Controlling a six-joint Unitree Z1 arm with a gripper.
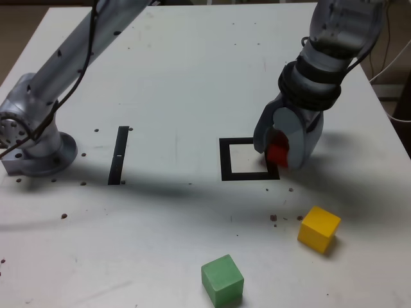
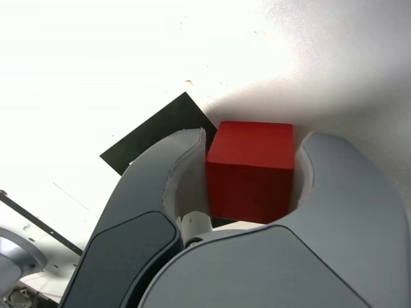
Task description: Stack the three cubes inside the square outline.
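Note:
My gripper [image 1: 280, 153] is shut on the red cube [image 1: 278, 154], low over the right-hand edge of the black square outline [image 1: 226, 160] in the exterior view. In the wrist view the red cube [image 2: 252, 170] sits squeezed between the two grey fingers [image 2: 170, 186], with a corner of the black outline [image 2: 160, 131] showing beyond it. The yellow cube [image 1: 318, 228] rests on the table, nearer the camera than the gripper and to its right in the exterior view. The green cube [image 1: 223, 279] lies near the front edge.
A narrow black strip [image 1: 119, 154] lies on the white table [image 1: 180, 77], left of the outline in the exterior view. The arm's grey base [image 1: 32, 144] stands at the far left. Small dark specks dot the tabletop. Cables hang off the right edge.

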